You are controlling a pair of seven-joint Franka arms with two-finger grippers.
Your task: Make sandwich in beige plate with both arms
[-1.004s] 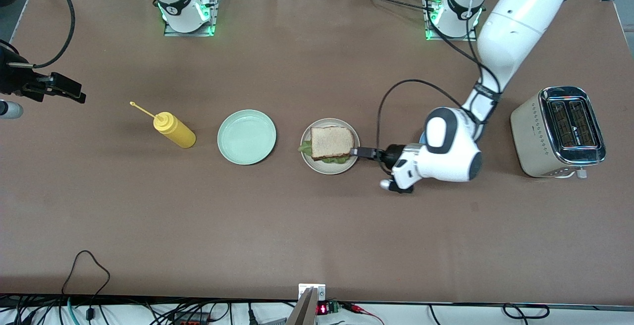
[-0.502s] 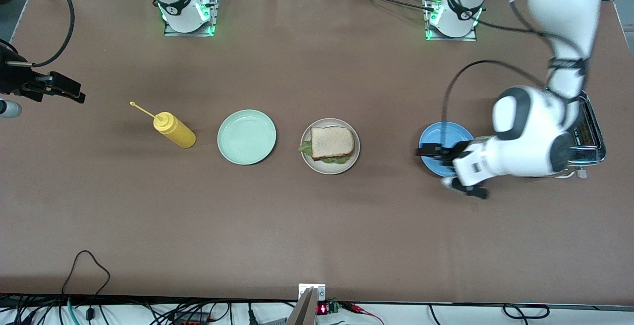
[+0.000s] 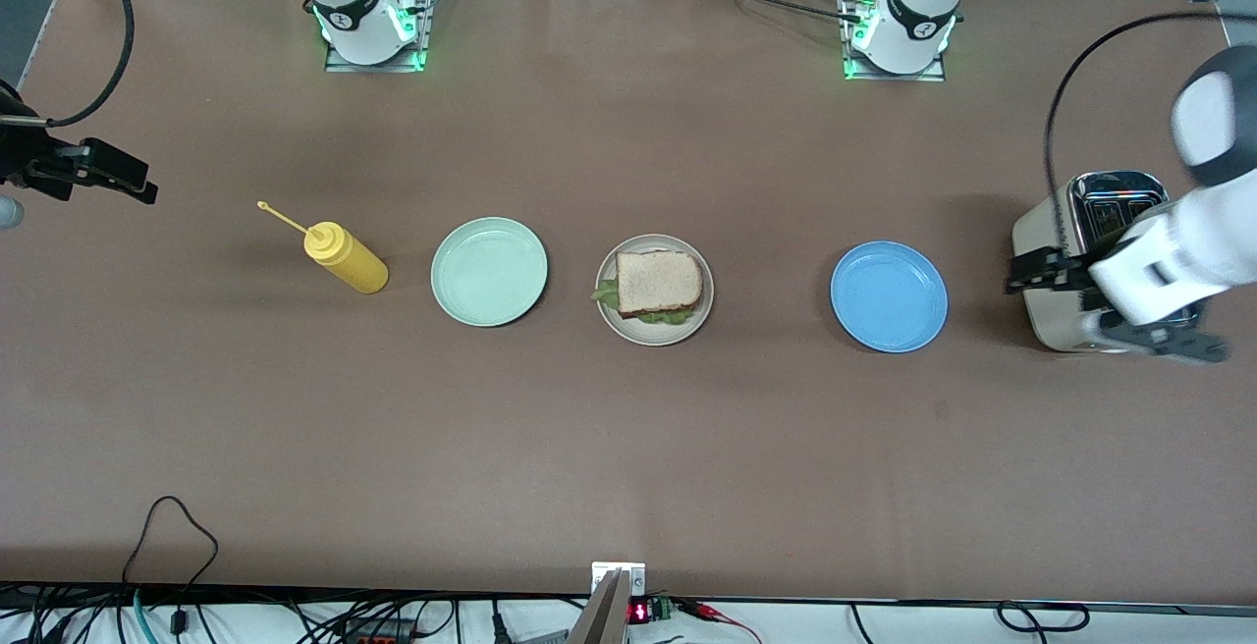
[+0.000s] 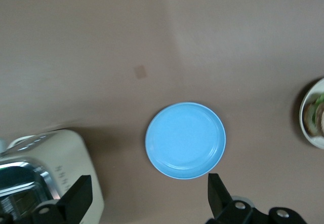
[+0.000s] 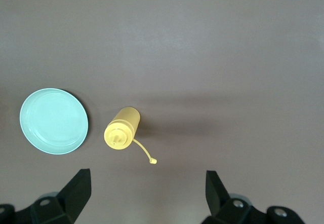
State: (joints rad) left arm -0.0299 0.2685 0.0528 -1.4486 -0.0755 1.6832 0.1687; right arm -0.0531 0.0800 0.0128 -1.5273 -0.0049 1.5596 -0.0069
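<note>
sandwich (image 3: pixel 658 284) assembled on beige plate (image 3: pixel 612 318) | left hand (image 3: pixel 1026 273) spread, empty, over toaster (image 3: pixel 1043 322) | right hand (image 3: pixel 133 186) spread, empty, waits | task looks done

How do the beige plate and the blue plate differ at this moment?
The beige plate carries the finished sandwich; the blue plate holds nothing. The beige plate is pale off-white, the blue plate bright blue. The beige plate lies mid-table beside the mint green plate; the blue plate lies toward the left arm's end, beside the toaster. Both are round, rimmed and flat on the table.
</note>
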